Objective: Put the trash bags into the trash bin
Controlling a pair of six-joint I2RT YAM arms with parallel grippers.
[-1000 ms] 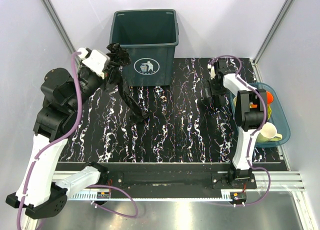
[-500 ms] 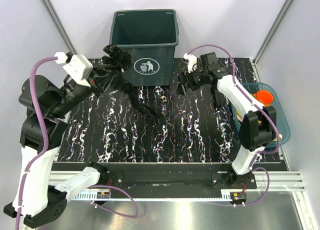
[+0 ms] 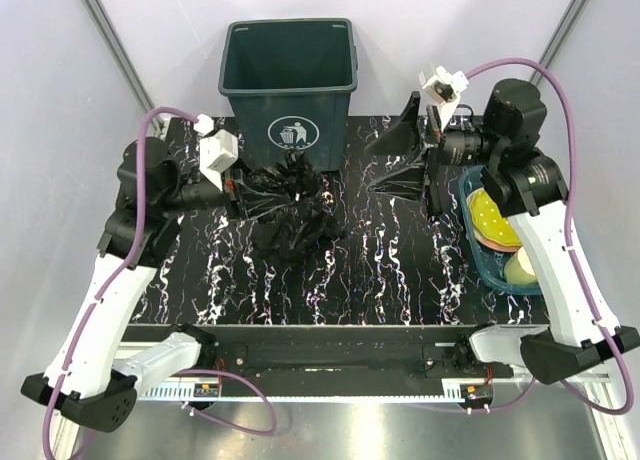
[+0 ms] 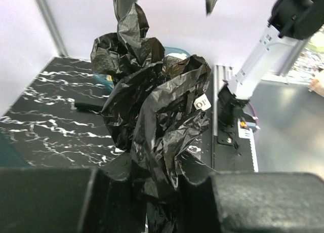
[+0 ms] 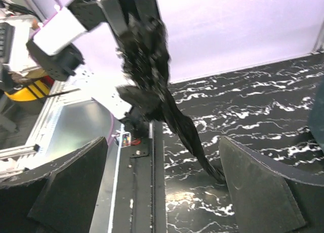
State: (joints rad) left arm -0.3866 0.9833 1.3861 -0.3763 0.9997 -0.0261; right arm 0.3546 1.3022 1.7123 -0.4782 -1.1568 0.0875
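Note:
The dark green trash bin (image 3: 290,80) stands at the back centre with its logo facing me. My left gripper (image 3: 243,192) is shut on a crumpled black trash bag (image 3: 292,218) and holds it just in front of the bin, with the bundle hanging down to the marble tabletop. In the left wrist view the bag (image 4: 152,106) bulges out from between the closed fingers (image 4: 152,192). My right gripper (image 3: 400,158) is open and empty, right of the bag and pointing at it. In the right wrist view the gripper (image 5: 162,187) frames the hanging bag (image 5: 147,66) from a distance.
A shallow blue tray (image 3: 487,263) sits at the table's right edge under my right arm, holding a yellow dotted item (image 3: 490,215) and a pale cup (image 3: 520,268). White walls close in the back and sides. A metal rail runs along the near edge.
My left arm swung the bag from the bin's left corner down to in front of the bin. My right arm lifted off the table and turned its open gripper toward the bag.

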